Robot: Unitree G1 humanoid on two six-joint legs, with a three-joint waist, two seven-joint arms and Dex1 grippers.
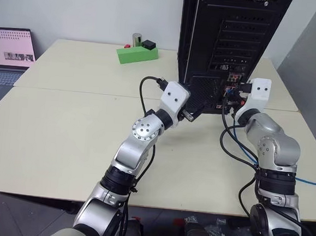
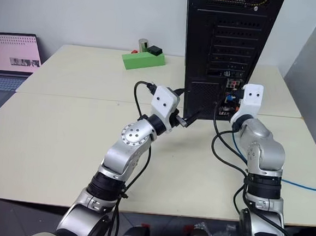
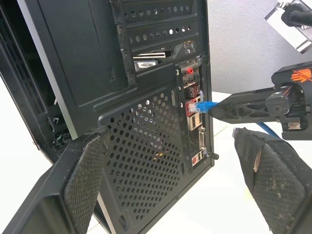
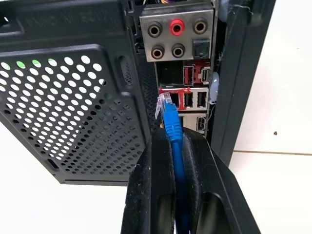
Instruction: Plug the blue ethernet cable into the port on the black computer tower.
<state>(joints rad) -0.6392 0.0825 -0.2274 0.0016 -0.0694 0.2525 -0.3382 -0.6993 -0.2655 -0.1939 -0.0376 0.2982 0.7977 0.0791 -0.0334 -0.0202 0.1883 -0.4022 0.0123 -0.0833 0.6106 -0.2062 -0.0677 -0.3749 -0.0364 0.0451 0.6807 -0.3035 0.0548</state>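
— What's closest to us on the pale cream tabletop (image 1: 63, 143)?

— The two arms. The right end effector (image 4: 171, 139) has its black fingers clamped tight on the thin bright-blue ethernet cable (image 4: 172, 127), just behind its small clear plug, and the cord trails off over the tabletop's right edge.

— And the left one?

— The left end effector (image 3: 170, 180) stands with its padded fingers spread wide, gripping nothing, close up to the mesh vent grille.

— Where's the plug?

— Right at the rear socket panel of the tall black metal computer tower (image 1: 229, 41), which stands upright. I can't tell whether it is seated.

— Anything further back?

— A small green block (image 1: 136, 54), and an open laptop (image 1: 9, 57) off to the left.
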